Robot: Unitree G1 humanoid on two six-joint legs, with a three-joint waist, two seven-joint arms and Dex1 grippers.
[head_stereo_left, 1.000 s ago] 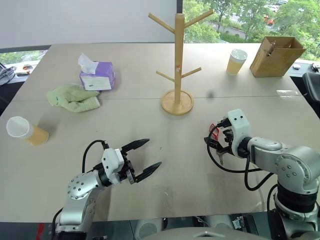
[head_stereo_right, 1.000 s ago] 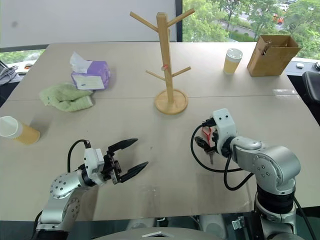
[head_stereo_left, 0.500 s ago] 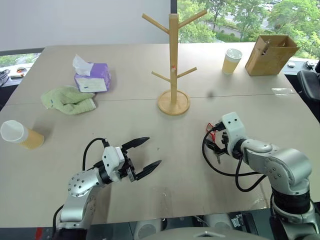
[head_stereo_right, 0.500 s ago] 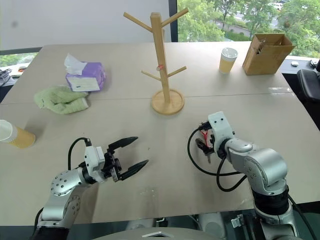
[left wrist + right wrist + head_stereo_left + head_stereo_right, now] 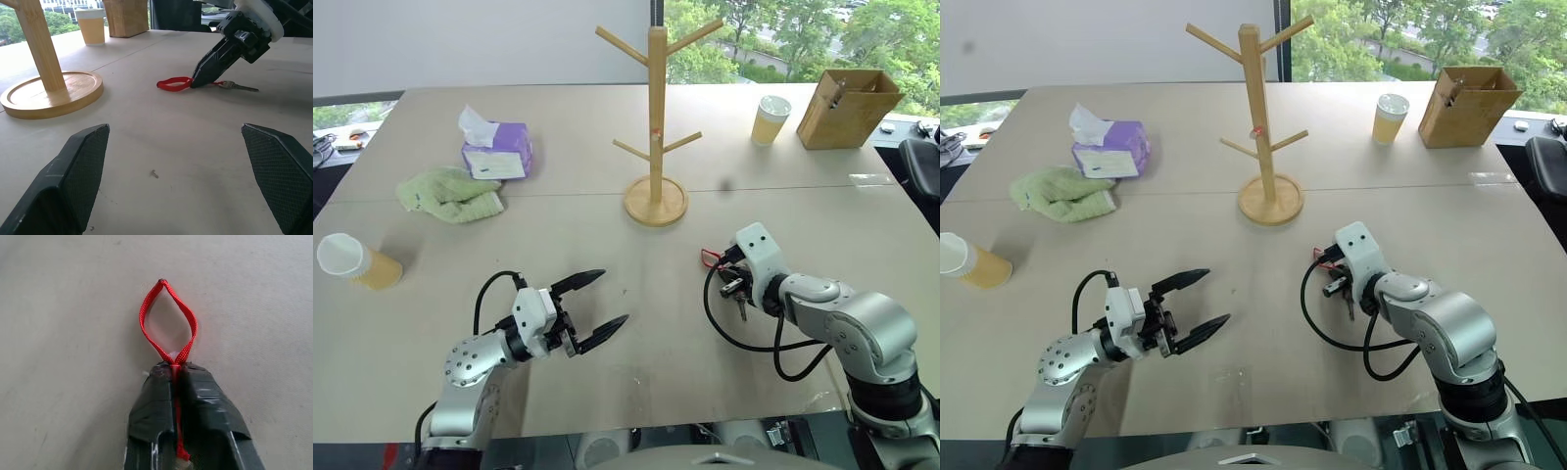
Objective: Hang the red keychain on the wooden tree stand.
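**Right wrist view: fingers pinched on the red strap**

Right wrist view showed the right gripper (image 5: 177, 374) with its two black fingers pressed together on the red keychain (image 5: 168, 323), the strap caught between them and the open loop sticking out past the tips along the line of the fingers, lying over the table.

Going from the biggest thing down: the table (image 5: 607, 235) was a wide pale surface. On it, toward the far side, stood the wooden tree stand (image 5: 656, 117), upright on its round base, its pegs slanting upward. A brown box (image 5: 853, 106) sat at the far right, with a paper cup (image 5: 771, 120) between it and the stand. At the far left lay a purple tissue pack (image 5: 496, 151) and just beside it a green cloth (image 5: 452, 192); another paper cup (image 5: 352, 262) lay on its side at the left edge.

The left gripper (image 5: 592, 311) hung above the near part of the table with its fingers spread wide, holding nothing, well apart from the keychain.

The keychain lay low at the table, near the stand's base but clear of it, toward the right. In the left wrist view its long axis ran flat along the table, red loop (image 5: 174, 83) toward the stand, the key (image 5: 236, 87) trailing out the opposite side of the closed fingertips.
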